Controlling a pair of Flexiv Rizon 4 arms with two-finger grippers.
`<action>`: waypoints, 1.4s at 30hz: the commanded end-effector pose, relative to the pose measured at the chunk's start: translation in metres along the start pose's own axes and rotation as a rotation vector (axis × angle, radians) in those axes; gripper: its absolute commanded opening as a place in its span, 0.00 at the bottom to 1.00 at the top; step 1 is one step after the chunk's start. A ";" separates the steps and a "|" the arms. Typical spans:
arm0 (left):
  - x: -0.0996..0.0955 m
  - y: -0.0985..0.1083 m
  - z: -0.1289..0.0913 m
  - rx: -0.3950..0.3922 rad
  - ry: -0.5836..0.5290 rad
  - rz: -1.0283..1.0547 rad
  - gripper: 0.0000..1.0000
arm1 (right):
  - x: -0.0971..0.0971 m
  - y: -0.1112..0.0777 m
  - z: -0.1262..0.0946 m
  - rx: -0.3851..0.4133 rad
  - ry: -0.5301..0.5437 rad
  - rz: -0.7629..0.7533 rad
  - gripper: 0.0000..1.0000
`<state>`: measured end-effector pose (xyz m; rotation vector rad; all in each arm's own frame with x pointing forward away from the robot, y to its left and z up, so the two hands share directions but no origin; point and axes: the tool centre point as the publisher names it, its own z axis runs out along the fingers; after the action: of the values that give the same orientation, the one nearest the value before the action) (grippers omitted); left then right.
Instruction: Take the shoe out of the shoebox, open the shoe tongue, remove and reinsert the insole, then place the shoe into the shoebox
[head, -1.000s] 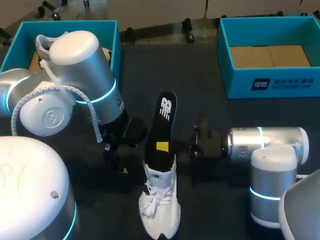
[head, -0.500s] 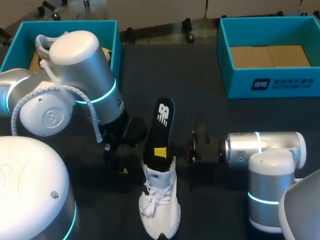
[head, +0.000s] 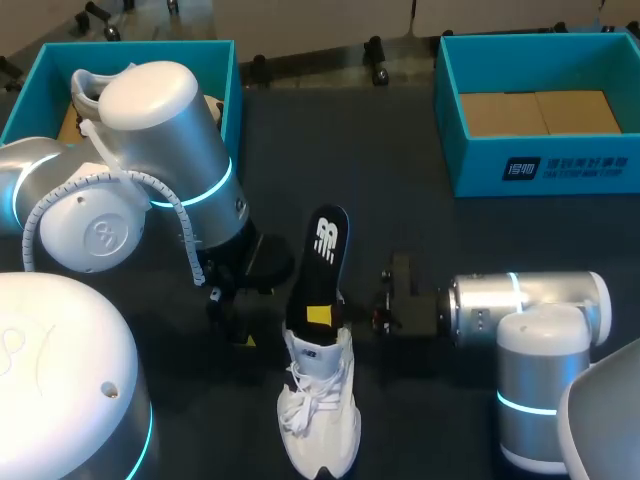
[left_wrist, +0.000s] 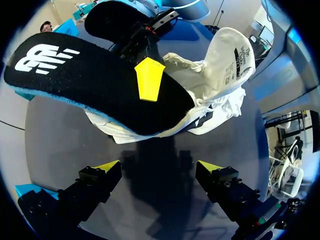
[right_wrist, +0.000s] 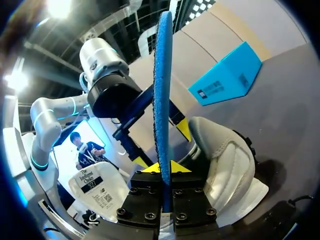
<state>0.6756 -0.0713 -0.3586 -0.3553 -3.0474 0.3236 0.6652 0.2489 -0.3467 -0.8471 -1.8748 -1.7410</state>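
Our right gripper (right_wrist: 165, 168) pinches the insole (head: 322, 262) tight. It has come lower and closer to the white shoe (head: 320, 415) than a moment ago. So we think the insole is going back in. Its lower end sits at the shoe's opening. The shoe lies on the dark tabletop (head: 420, 225), outside the blue shoebox (head: 470, 170). Our left gripper (left_wrist: 158, 169) is wide open near the shoe and holds nothing. The insole is thin and bendy, black on top and blue foam below. The shoe looks soft and has laces.
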 end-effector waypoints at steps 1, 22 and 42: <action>0.000 0.000 0.001 -0.001 -0.001 0.000 1.00 | 0.000 -0.006 0.002 0.006 0.000 0.000 0.00; 0.000 0.000 0.001 -0.001 -0.001 0.000 1.00 | 0.008 0.020 0.002 0.010 -0.040 -0.085 0.26; 0.000 0.000 0.001 -0.001 -0.001 0.000 1.00 | -0.001 0.032 -0.008 -0.100 -0.063 -0.142 0.00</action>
<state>0.6757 -0.0713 -0.3586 -0.3552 -3.0474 0.3236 0.6866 0.2413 -0.3251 -0.8302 -1.9456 -1.9250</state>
